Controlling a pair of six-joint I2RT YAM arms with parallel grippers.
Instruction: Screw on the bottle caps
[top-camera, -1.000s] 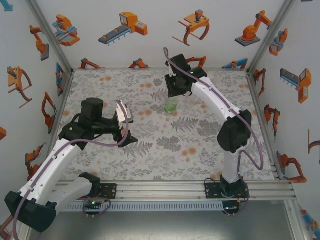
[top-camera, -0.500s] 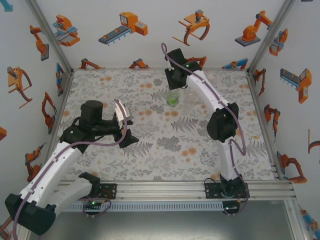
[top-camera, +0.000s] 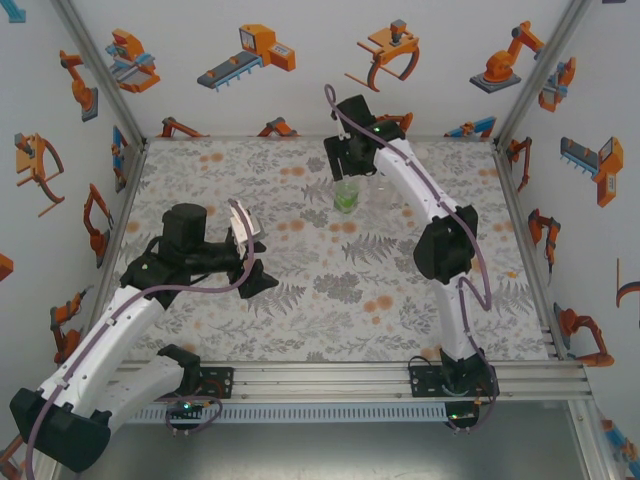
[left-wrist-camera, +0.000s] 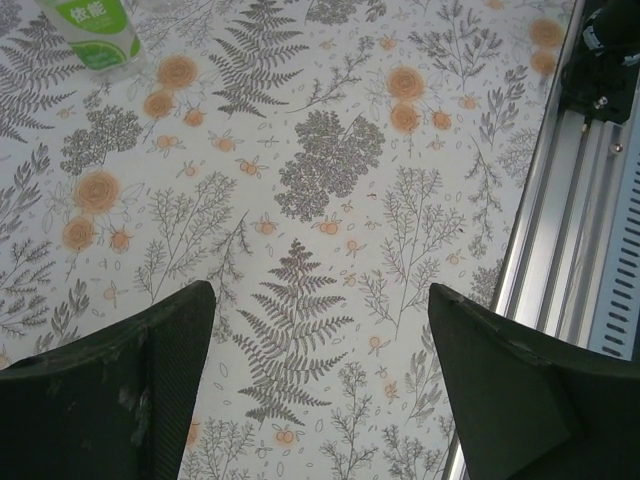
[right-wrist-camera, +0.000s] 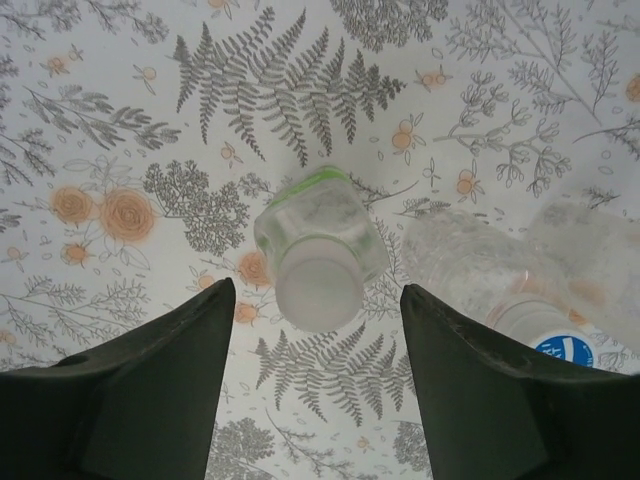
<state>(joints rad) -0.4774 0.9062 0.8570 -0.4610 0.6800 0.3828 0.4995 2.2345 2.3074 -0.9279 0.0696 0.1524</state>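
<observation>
**Right pincer spread over capped green bottle**

Bottles: three, small, plastic, all at the far middle of the table.
- One translucent green bottle (right-wrist-camera: 345, 225), upright, with squared shoulders. A round frosted white cap (right-wrist-camera: 318, 290) sits on its neck.
- Two clear, crinkled bottles (right-wrist-camera: 460, 260) (right-wrist-camera: 590, 245) stand just beside it, close together. The nearer one has a round white top with blue print (right-wrist-camera: 550, 340). The other's top cannot be made out.

Right gripper (right-wrist-camera: 316, 300): its two dark, matte fingers are spread, one on each side of the green bottle's cap. Neither touches it.

Left gripper (left-wrist-camera: 320, 295): its fingers are spread with nothing between them. It hangs over the fern-and-flower printed cloth (left-wrist-camera: 330, 170), near the ribbed aluminium rail (left-wrist-camera: 560, 250) and well apart from the bottles.
</observation>
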